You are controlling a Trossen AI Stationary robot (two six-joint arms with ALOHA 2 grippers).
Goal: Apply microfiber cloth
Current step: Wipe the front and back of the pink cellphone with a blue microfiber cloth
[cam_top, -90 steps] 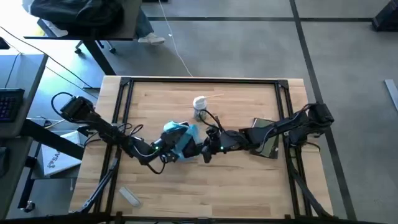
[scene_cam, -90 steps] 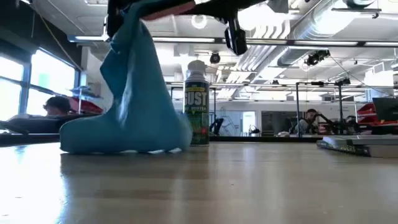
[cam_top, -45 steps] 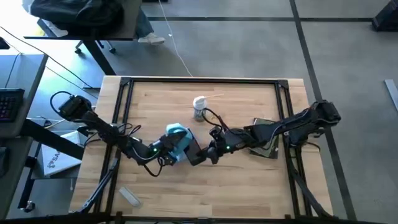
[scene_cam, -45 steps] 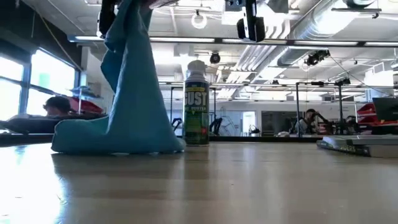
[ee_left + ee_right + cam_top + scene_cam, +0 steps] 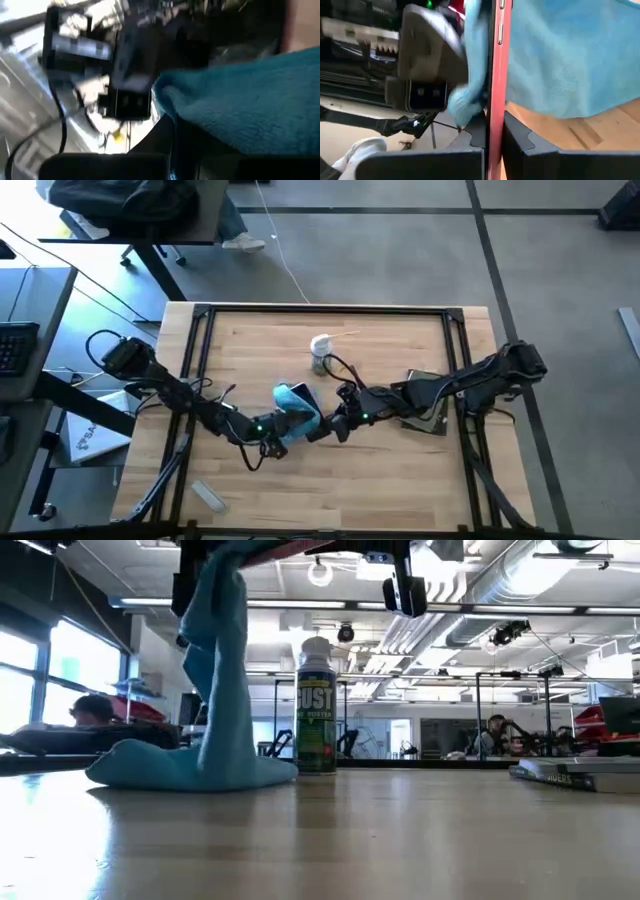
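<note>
1. Mid-table, the two dark arms meet over the pale wooden tabletop (image 5: 400,470), the left gripper (image 5: 283,432) and the right gripper (image 5: 322,430) just beside each other, both raised off the surface.
2. The soft light-blue microfiber cloth (image 5: 297,406) hangs between them: in the low view its upper end is gathered up at the grippers while its lower end pools on the table (image 5: 205,715), touching the wood.
3. The right gripper (image 5: 492,127) is clamped on a thin red-edged phone (image 5: 493,75) held edge-on, its two dark fingers (image 5: 517,132) pressing either flat side; the cloth (image 5: 560,60) drapes against the phone and bunches round it.
4. The left gripper (image 5: 172,145) has the teal cloth (image 5: 250,105) drawn across its dark fingers; whether they pinch the fabric or stand apart beneath it, I cannot tell.
5. A white-capped aerosol can with a green "DUST" label (image 5: 316,710) stands upright just behind the pooled cloth, nearly touching it in the low view; from above the can (image 5: 320,350) sits a little farther back on the table than the grippers.
6. A small stack of books (image 5: 432,402) lies under the right arm toward the table's right side, well apart from the cloth; the low view shows it as a thin slab at the right (image 5: 580,776).
7. A small pale oblong object (image 5: 209,494) rests near the table's front left corner.
8. Beyond the table, a seated person (image 5: 495,735) shows far off in the room.
</note>
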